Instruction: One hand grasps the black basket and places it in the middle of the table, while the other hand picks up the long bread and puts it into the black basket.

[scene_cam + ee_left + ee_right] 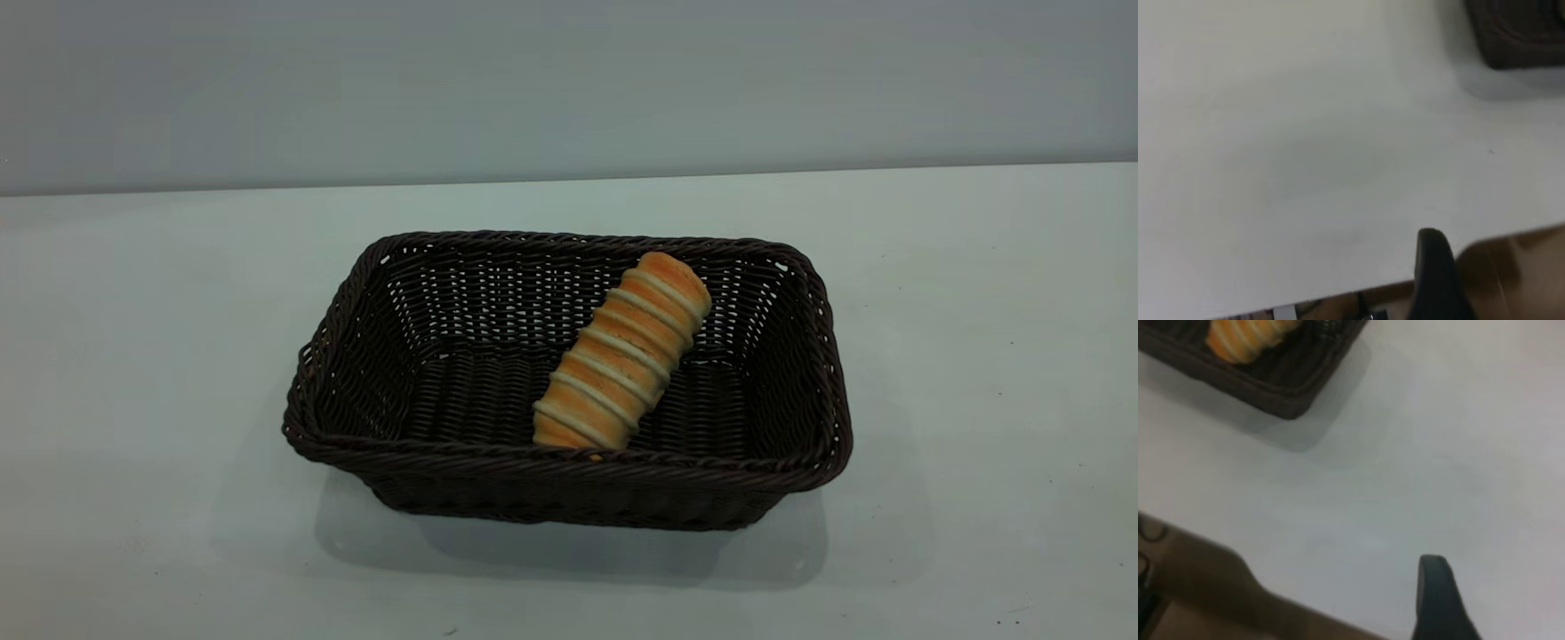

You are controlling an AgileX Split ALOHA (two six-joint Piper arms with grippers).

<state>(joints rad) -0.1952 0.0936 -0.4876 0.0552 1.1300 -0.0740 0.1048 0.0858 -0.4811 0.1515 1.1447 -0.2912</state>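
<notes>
The large rectangular dark brown-black woven wicker basket (569, 462) sits near the middle of the wide plain white-grey matte counter (978, 356). Inside it lies the oblong golden-orange bread roll with pale cream crosswise stripes (622, 351). The roll's long axis runs diagonally: one end rests on the basket floor close to the near rim, while the other rises toward the far wall, a little right of centre. It appears to lean against that wall, though contact there is hard to confirm.

Neither arm shows in the exterior view. Each wrist view shows only a single dark fingertip: the left end effector (1436, 267) hangs over bare counter near the counter's edge, with a corner of the basket (1518, 33) well apart from it. The right end effector (1438, 593) likewise sits above bare counter near the edge, with the basket corner (1291, 387) and one end of the roll (1248, 337) well away. With only one finger visible on each, I cannot tell whether either end effector is spread or pressed together; neither holds anything visible.

Judging by how things lie, both parts of the task look done. Neither arm seems clearly nearer the basket, and no further reach seems called for.
</notes>
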